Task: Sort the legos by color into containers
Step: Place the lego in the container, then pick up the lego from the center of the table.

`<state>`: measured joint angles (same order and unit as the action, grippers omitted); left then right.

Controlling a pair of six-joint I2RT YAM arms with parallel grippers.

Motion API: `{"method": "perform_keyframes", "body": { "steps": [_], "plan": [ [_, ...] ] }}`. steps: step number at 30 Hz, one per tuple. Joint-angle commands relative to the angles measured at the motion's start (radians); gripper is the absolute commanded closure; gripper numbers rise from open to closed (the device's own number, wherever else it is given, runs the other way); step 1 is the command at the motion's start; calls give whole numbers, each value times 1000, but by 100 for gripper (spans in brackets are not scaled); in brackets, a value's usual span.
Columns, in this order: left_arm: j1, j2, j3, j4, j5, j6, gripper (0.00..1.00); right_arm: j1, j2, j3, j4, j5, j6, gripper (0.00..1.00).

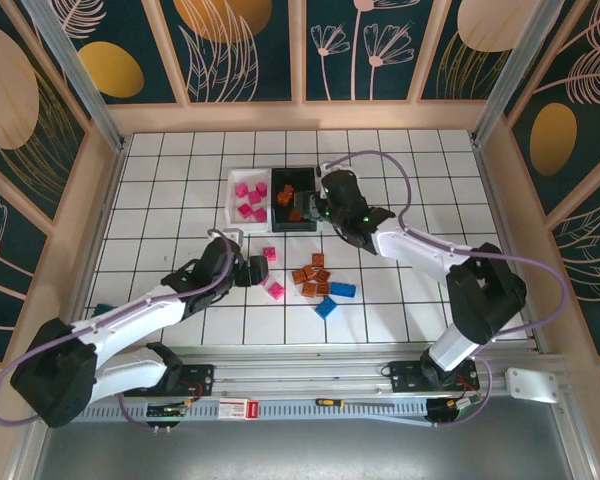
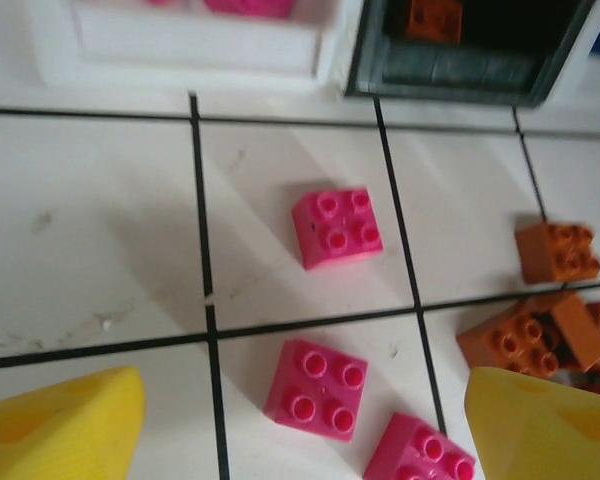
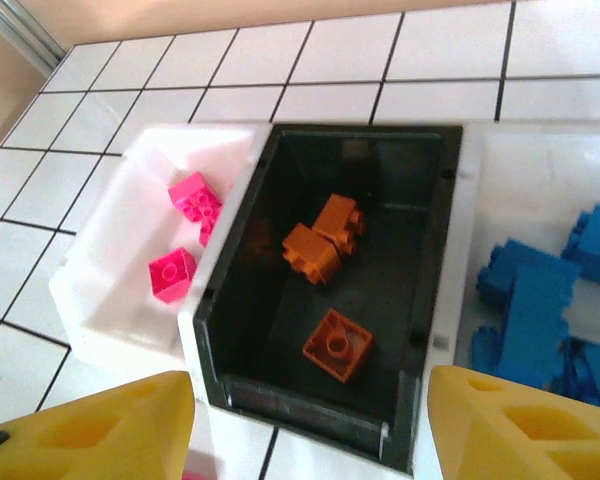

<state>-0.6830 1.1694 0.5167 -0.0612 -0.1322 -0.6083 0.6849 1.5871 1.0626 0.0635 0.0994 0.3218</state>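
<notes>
tiled table (image 2: pixel 100 250), pink lego (image 2: pixel 315 388) beneath left jaws

In your right wrist view the right edge cut through the right white container (image 3: pixel 510 160) and its blue bricks (image 3: pixel 540 300), so you couldn't count them, and the bottom edge cut off both yellow fingers (image 3: pixel 100 430) of the right claw (image 3: pixel 310 440). From above, that claw and its wrist covered most of this container and hid the right part of the black container (image 1: pixel 280 178). Your left wrist view was blurred: its top edge cut off the left white container (image 2: pixel 180 45), its bottom edge clipped a pink brick (image 2: pixel 420 455), and a finger (image 2: pixel 540 425) of the left claw (image 2: pixel 300 400) hid part of the orange pile (image 2: pixel 525 340).
</notes>
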Motion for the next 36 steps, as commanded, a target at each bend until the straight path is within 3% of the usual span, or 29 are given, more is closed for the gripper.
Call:
{"method": "perform_keyframes", "body": {
  "steps": [1,9,23,29,36],
  "plan": [
    [-32,70,45,29,-27,42,17,2,-46,-75,43,-5,42,37],
    [-45,281,171,68,-129,113,20,3,-133,-156,49,12,57,37],
    [-45,612,335,139,-238,139,49,3,-276,-224,28,45,62,37],
    [-46,589,298,169,-209,115,64,2,-313,-249,21,68,60,37],
    [-34,385,259,155,-214,85,70,2,-319,-276,38,57,75,37]
  ]
}}
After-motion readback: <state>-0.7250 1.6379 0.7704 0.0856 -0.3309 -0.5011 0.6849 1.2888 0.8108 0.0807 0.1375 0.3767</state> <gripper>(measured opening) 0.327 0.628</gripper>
